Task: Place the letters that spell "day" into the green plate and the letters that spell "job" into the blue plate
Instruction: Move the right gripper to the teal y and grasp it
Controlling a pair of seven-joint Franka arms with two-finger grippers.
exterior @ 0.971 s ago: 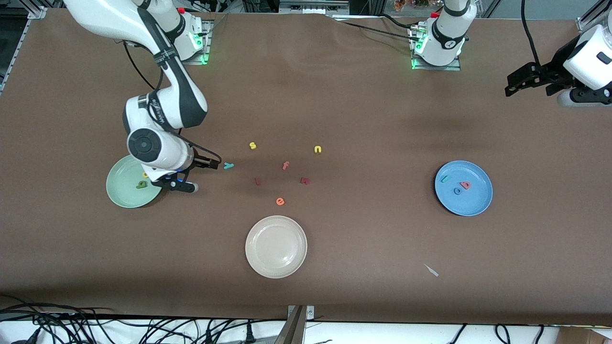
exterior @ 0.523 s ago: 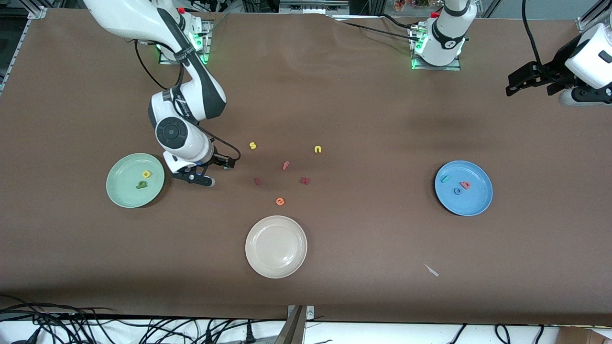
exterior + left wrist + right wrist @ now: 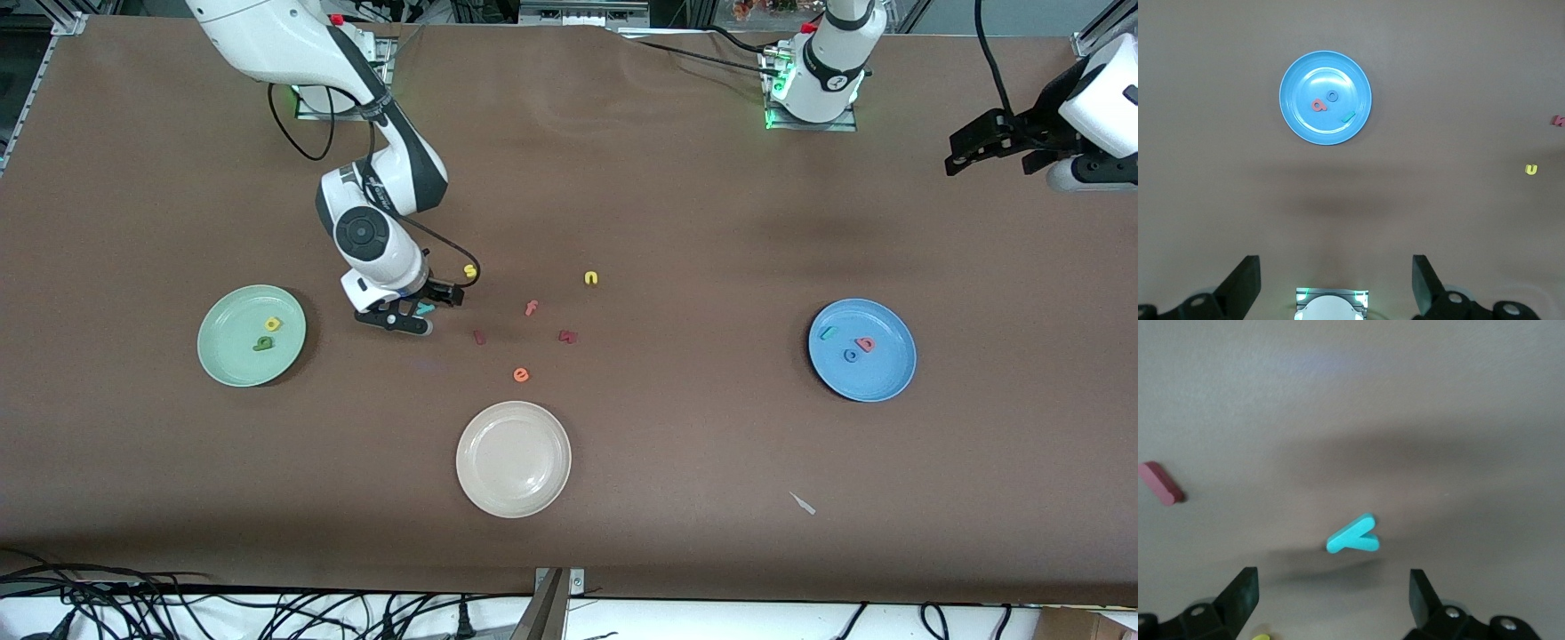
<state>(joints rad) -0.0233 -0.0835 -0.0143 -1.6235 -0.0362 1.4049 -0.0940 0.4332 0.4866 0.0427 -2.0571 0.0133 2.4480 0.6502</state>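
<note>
The right gripper point(image 3: 425, 310) is seen low over the teal y point(image 3: 427, 308), jaws spread wide and holding nothing; the y lies flat on the surface point(image 3: 676, 222), at about three o'clock from the green plate point(image 3: 222, 356), where the yellow a point(image 3: 272, 324) and dark green d point(image 3: 263, 343) lie. The left gripper point(image 3: 987, 147) waits high, jaws wide and empty. The blue plate point(image 3: 889, 378) holds j point(image 3: 828, 332), o point(image 3: 851, 356), b point(image 3: 864, 343)

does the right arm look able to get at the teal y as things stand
Probably yes. The right hand hangs open right over the teal y, which lies flat on bare table with nothing touching it; the nearest letter, a dark red piece, sits well apart.
</note>
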